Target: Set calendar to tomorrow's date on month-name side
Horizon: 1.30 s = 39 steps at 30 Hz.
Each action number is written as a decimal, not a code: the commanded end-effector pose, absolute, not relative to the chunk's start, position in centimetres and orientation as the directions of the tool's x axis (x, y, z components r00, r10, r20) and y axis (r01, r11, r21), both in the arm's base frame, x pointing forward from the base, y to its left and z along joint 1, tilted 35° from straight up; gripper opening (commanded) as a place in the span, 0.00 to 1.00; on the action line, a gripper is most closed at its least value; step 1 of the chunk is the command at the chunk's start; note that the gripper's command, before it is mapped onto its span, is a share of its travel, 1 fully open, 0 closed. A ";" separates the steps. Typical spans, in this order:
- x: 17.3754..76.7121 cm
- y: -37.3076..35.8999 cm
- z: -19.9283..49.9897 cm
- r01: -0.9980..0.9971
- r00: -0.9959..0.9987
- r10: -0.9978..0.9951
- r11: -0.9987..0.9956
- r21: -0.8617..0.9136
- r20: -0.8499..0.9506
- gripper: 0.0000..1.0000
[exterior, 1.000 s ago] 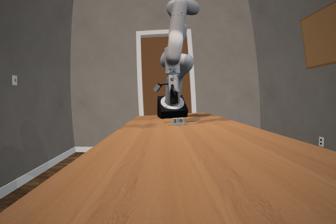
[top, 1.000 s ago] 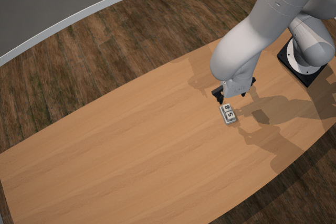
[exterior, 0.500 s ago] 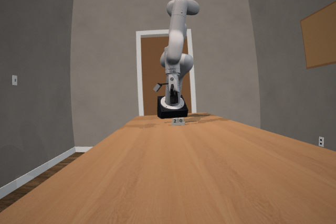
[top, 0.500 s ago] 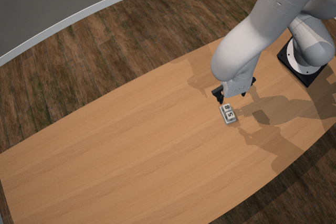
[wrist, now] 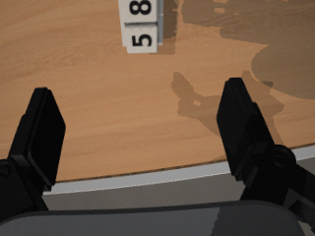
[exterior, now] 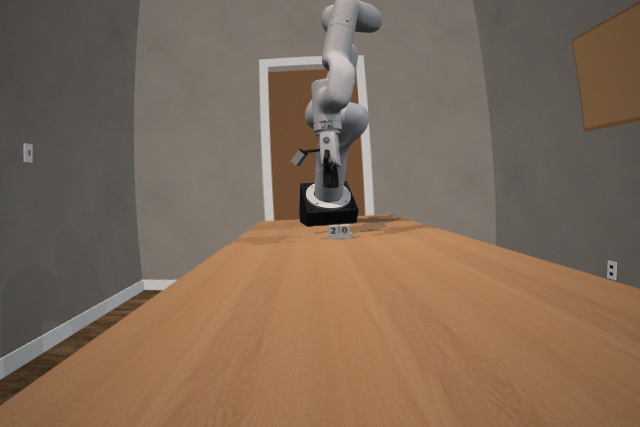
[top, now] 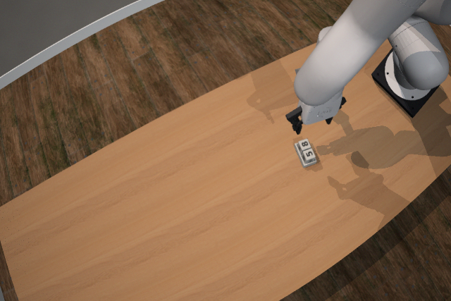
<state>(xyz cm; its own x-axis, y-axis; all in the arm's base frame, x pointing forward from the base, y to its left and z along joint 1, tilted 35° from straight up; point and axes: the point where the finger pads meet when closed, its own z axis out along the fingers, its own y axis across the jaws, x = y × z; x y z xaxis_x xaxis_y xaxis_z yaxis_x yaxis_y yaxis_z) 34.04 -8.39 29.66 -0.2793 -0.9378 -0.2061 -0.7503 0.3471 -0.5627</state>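
The small grey calendar tray (top: 309, 165) (exterior: 339, 237) (wrist: 165, 7) lies flat on the table (top: 182, 199). Two white cubes stand in it side by side. Their top faces show 8 (top: 305, 142) (wrist: 144, 7) and 5 (top: 309, 153) (wrist: 145, 39). In the exterior view their front faces read 2 (exterior: 334, 230) and 0 (exterior: 345, 230). Whether a month's name is shown, I can't tell. My gripper (top: 313, 126) (exterior: 328, 170) (wrist: 139, 101) is open wide and empty. It hangs above the table, a short way off the tray on the arm's side.
The arm's black base (top: 407, 102) (exterior: 328, 210) stands at the table's end behind the tray. The table's long edge (wrist: 164, 173) runs close below the fingers in the wrist view.
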 end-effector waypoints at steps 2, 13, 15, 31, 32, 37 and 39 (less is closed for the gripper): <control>32.9 -8.3 31.5 -0.763 -0.289 -0.937 0.350 -0.544 -0.197 1.00; 31.9 -8.3 32.8 -0.763 -0.289 -0.937 0.350 -0.544 -0.197 1.00; 31.9 -8.3 32.8 -0.763 -0.289 -0.937 0.350 -0.544 -0.197 1.00; 31.9 -8.3 32.8 -0.763 -0.289 -0.937 0.350 -0.544 -0.197 1.00; 31.9 -8.3 32.8 -0.763 -0.289 -0.937 0.350 -0.544 -0.197 1.00; 31.9 -8.3 32.8 -0.763 -0.289 -0.937 0.350 -0.544 -0.197 1.00; 31.9 -8.3 32.8 -0.763 -0.289 -0.937 0.350 -0.544 -0.197 1.00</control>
